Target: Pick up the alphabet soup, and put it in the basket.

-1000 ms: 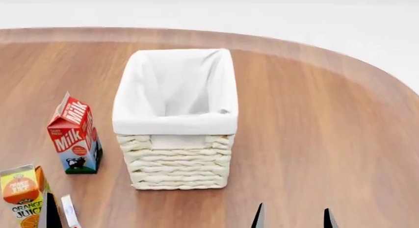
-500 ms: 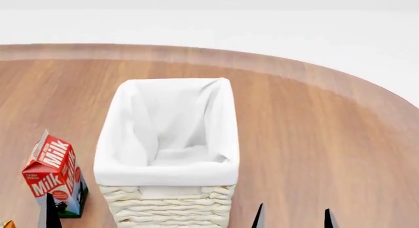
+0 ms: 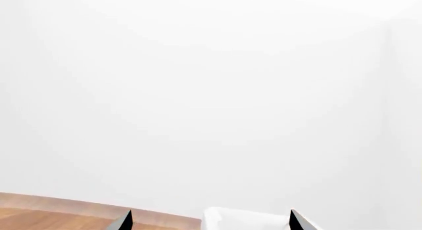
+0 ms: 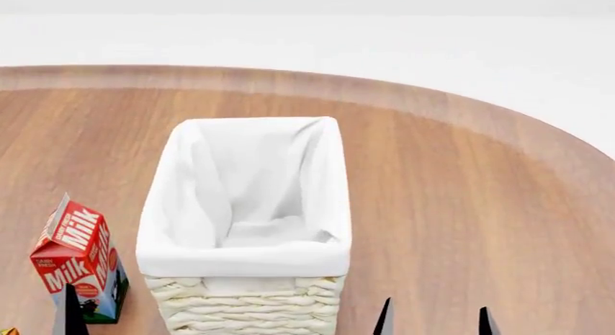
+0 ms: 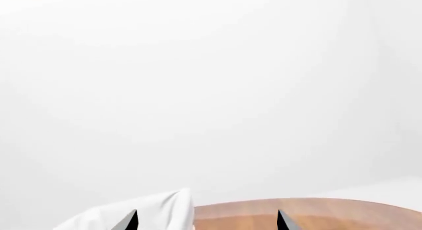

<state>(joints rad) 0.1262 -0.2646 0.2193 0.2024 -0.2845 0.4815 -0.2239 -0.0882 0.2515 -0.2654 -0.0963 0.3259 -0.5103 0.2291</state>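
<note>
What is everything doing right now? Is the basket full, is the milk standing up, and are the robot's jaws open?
basket: upright on the table, nothing visible inside its white lining.
milk carton: standing upright, top closed, left of the basket, not touching it.
table: bare wood to the right of the basket.
left gripper: jaws apart, holding nothing.
right gripper: jaws apart, holding nothing.
alphabet soup: not in view.

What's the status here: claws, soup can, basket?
Right claw open, empty; left claw open, empty. Soup can not in view. Basket upright on table, nothing visible inside. Milk carton to its left.
</note>
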